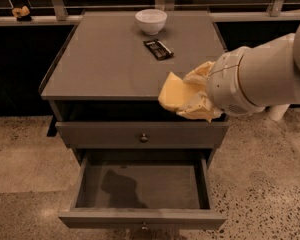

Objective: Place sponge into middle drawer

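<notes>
the gripper (pixel 192 96) is clamped on the sponge (pixel 171 90), holding it in the air over the front edge of the bench (pixel 105 59), near its front right corner. the open middle drawer (pixel 160 189) lies below, so the sponge can likely be lowered straight in.

The soft yellow sponge (pixel 171 91) hangs tilted, clasped at its right end by the gripper (pixel 194 98) and held clear of the middle drawer (pixel 155 186) below the claw, which is grey-brown, shallow, pulled fully out and bare-floored.
</notes>
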Motion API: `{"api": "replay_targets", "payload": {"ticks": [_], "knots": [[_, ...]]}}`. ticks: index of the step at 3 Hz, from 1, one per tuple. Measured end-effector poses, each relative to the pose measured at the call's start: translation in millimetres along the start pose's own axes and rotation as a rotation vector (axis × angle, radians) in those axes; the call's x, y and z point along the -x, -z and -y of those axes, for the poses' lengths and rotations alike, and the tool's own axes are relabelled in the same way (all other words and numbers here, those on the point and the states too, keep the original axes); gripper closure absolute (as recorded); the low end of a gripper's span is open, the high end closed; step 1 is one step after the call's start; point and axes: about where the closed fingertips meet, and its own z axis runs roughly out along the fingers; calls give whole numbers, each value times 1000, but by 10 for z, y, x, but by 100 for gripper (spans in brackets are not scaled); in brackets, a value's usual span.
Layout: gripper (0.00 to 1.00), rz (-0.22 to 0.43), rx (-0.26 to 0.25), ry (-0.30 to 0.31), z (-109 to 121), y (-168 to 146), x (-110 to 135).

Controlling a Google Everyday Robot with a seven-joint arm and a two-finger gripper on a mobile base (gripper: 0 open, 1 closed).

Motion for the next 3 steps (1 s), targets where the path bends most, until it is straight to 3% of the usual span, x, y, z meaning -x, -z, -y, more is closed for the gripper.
{"api": "replay_targets", "payload": {"ticks": [1,2,3], "knots": [[100,11,43,-84,-425,-181,-176],[100,9,114,-158,-990,-536,-345],[100,-13,173,-177,-1523,-891,-444]]}}
